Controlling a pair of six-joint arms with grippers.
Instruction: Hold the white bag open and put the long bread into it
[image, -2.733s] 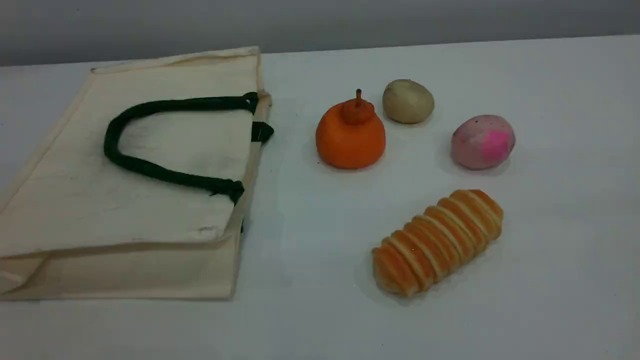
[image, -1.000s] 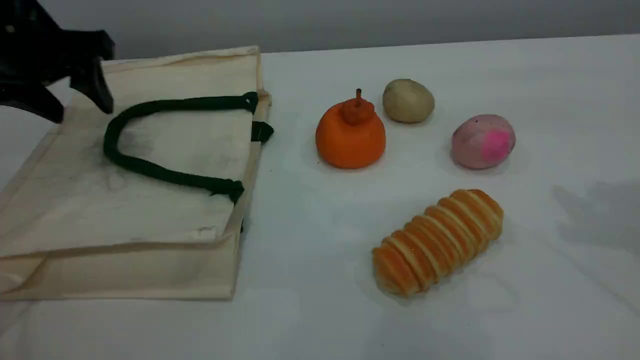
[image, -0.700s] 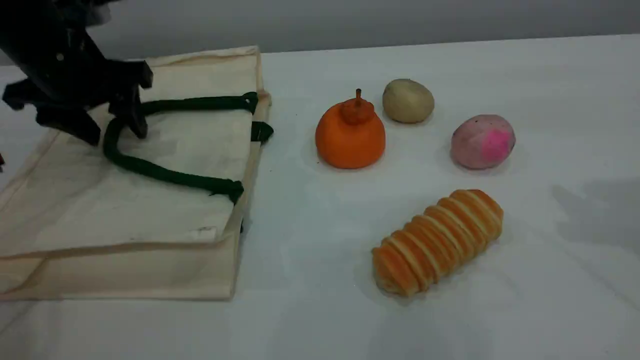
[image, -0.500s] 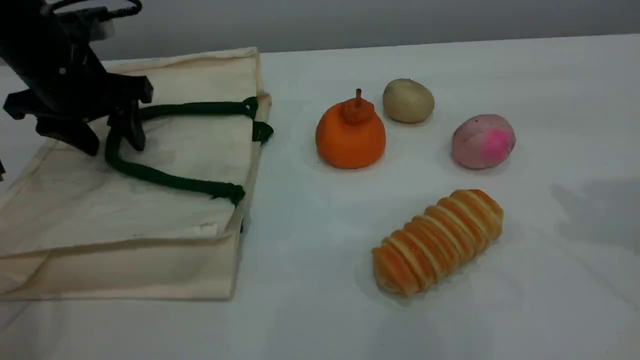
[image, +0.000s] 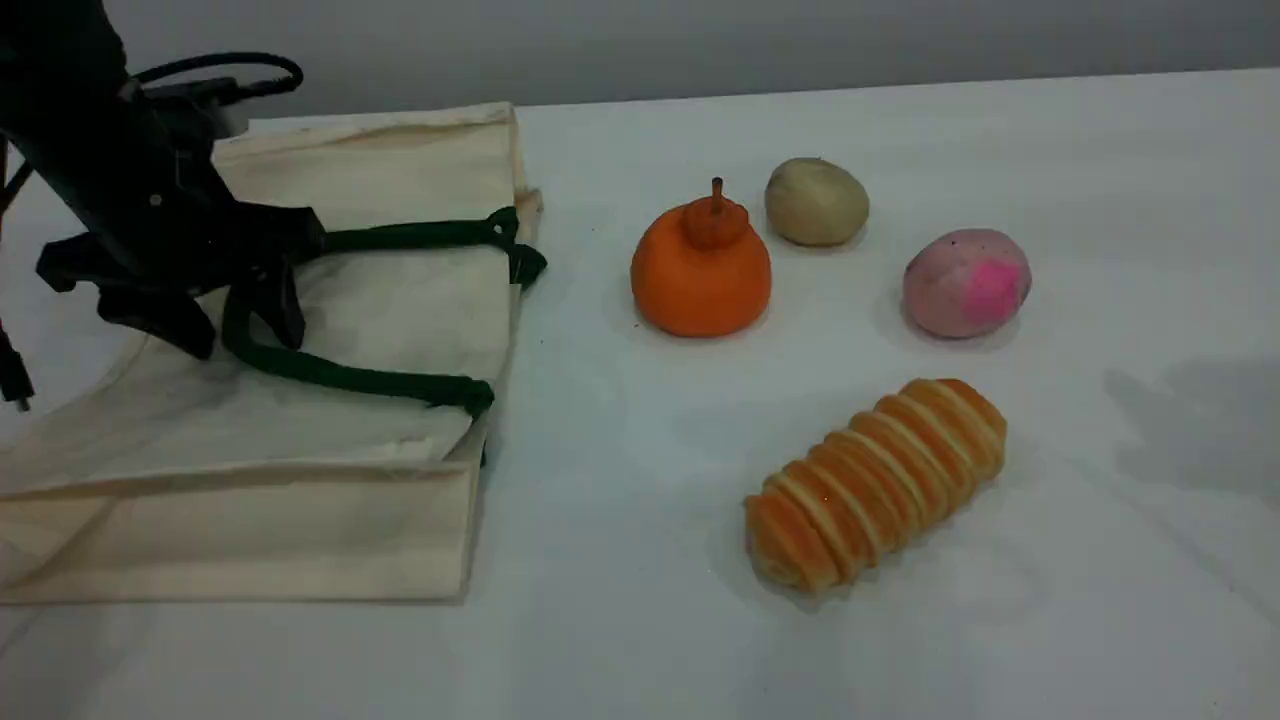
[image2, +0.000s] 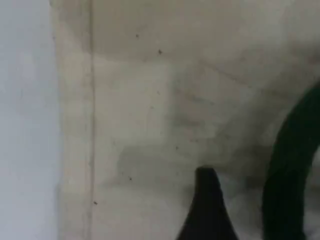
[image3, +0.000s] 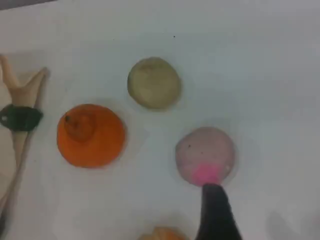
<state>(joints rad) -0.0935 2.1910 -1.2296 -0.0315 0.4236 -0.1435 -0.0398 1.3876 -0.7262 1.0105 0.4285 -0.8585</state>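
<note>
The white bag (image: 400, 300) lies flat on the table's left, its mouth facing right. Its dark green rope handle (image: 350, 378) loops across the top cloth. My left gripper (image: 238, 328) stands open astride the bend of that handle, one finger on each side of the rope. The left wrist view shows one dark fingertip (image2: 207, 210) over the cloth (image2: 150, 100), with the handle (image2: 290, 175) just to its right. The long bread (image: 875, 482) lies apart at the front right. Only one right fingertip (image3: 215, 212) shows, above a sliver of the bread (image3: 160, 234).
An orange pumpkin-like fruit (image: 700, 265), a beige potato-like lump (image: 816, 202) and a pink ball (image: 966, 283) sit behind the bread. They appear again in the right wrist view: fruit (image3: 90, 136), lump (image3: 153, 82), ball (image3: 206, 155).
My left arm came in from the top left and came down onto the handle's bend. The rope has been pushed rightward and the bag's top cloth has wrinkled. The bread has not moved.
</note>
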